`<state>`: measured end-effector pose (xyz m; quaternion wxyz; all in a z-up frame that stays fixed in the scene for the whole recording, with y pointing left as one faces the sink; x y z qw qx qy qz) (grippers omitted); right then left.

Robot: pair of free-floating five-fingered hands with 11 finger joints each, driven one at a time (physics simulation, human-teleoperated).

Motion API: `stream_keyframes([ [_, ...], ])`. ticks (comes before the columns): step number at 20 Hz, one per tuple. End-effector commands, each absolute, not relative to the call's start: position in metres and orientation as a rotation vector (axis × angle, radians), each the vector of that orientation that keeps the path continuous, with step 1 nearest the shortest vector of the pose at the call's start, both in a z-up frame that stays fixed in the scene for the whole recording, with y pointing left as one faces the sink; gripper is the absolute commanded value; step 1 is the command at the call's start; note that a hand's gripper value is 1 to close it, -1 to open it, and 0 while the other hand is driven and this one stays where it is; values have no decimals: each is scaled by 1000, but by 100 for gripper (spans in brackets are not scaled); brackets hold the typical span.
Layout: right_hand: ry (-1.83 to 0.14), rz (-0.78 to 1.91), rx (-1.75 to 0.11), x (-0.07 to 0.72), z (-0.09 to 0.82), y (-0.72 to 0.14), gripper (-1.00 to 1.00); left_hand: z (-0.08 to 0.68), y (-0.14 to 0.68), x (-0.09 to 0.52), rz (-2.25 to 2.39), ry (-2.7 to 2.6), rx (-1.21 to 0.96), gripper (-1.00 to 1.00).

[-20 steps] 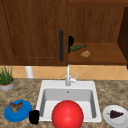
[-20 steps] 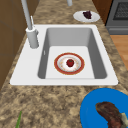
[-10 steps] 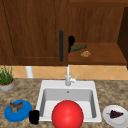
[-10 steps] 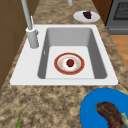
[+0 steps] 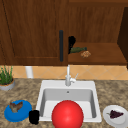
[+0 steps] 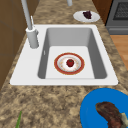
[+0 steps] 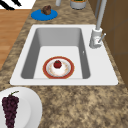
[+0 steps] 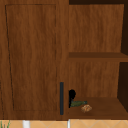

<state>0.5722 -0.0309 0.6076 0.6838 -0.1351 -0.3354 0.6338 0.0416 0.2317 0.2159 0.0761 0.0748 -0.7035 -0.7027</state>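
Observation:
The right hand [image 5: 71, 41] hangs at the left end of the open cabinet shelf [image 5: 105, 56], just right of the closed door's dark handle [image 5: 61, 45]. It appears in the upper view as well, the right hand [image 8: 72, 95]. This hand holds a green elongated thing [image 5: 78, 49] just above the shelf, with a small brown lump [image 5: 85, 54] beside it. The left hand [image 5: 33, 117] floats by the sink's front left corner, next to a blue plate [image 5: 23, 113]. A red-rimmed plate [image 6: 60, 71] with a small red fruit [image 6: 70, 62] lies in the sink basin [image 6: 72, 37].
A large red round shape [image 5: 67, 115] stands at the sink's front. The faucet [image 5: 68, 77] rises behind the basin. The blue plate carries brown food [image 6: 110, 115]. A white plate [image 7: 27, 105] with dark grapes [image 7: 10, 105] sits right of the sink. A potted plant [image 5: 6, 80] stands far left.

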Motion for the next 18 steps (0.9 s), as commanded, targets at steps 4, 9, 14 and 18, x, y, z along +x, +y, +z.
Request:
stream_keyframes([
  [4,-656,1453,-205,572,620,-34,-100,216,232,42,-2107,-2109,224,0],
  [9,-556,1520,-119,567,659,-49,-100,216,232,42,-2107,-2109,224,0],
  [14,-571,1516,-109,566,698,-74,-100,216,232,42,-2107,-2109,224,0],
  [18,-598,1523,-123,563,725,-95,-100,216,232,42,-2107,-2109,224,0],
])
